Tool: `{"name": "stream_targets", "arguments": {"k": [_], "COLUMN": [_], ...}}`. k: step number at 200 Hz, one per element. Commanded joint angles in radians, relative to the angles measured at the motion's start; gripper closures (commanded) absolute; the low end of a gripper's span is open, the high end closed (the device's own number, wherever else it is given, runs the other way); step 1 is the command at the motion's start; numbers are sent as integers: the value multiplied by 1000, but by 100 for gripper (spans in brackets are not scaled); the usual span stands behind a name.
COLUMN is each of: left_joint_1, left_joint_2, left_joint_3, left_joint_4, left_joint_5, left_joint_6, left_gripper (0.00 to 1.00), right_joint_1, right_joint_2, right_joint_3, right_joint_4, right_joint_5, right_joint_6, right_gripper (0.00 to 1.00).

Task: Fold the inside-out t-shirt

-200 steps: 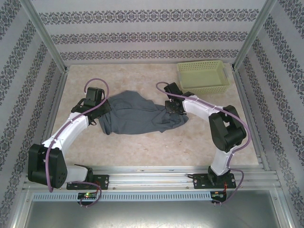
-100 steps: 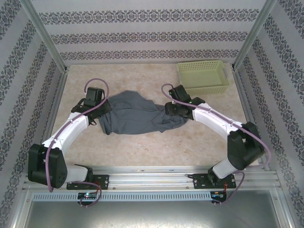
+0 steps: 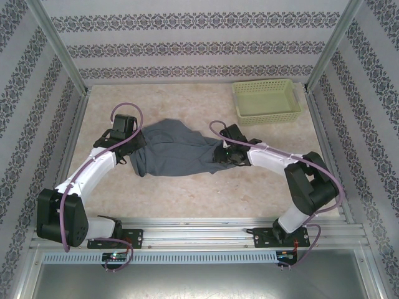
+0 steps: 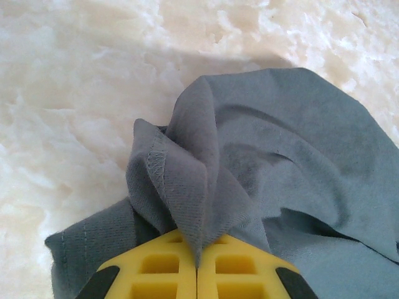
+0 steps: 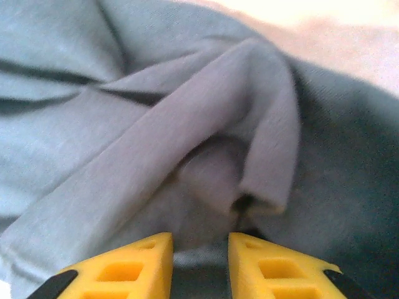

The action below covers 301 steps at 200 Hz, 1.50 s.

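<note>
Floral-striped wallpaper walls (image 3: pixel 187 43), pale marbled tabletop (image 3: pixel 187 193), aluminium frame rails (image 3: pixel 199 233)

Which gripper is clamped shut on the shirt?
The left gripper: its yellow fingers meet, pinching a fold of the inside-out t-shirt. The right gripper has its fingers apart over the cloth.

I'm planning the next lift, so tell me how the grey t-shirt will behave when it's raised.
Probably floppy: the t-shirt bunches into soft pleats where the left gripper pinches it, so it should sag and drape. Likely light, since a small pinch gathers it. The loose fold ahead of the right gripper suggests layers may slide apart unless both are caught.
</note>
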State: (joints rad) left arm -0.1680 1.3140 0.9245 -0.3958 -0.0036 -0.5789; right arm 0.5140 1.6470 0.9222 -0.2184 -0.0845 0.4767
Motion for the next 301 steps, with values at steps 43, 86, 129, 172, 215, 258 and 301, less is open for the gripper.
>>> {"name": "stream_targets", "arguments": {"k": [43,86,129,172,215,258,301], "left_joint_1": [10,10,11,11,10,12,11], "left_joint_2": [-7,1,-4,-5,-18,-40,-49], "left_joint_3": [9,9,5,5,11,8,10], "left_joint_4": [-11,-9,-11,-11,-17,-14,-3], "left_joint_5": [1,4,-1,-4,-18,-26,-13], "left_joint_6": [4,4,5,2,-2,-11,-16], "left_gripper": [100,100,100,100,100,100,100], "right_joint_1": [-14,2,12,17,13,-12,-47], "right_joint_2": [89,108,110,59,-90,-279,-369], "right_joint_3": [70,114,140,132,99,50,69], "right_joint_4": [42,25,-11,-43,-87,-127,-166], "right_joint_5": [4,4,29,51,81,70,47], "right_joint_6": [-25,-37,-47,-57,-44,-11,0], "right_gripper": [60,71,84,95,100,100,100]}}
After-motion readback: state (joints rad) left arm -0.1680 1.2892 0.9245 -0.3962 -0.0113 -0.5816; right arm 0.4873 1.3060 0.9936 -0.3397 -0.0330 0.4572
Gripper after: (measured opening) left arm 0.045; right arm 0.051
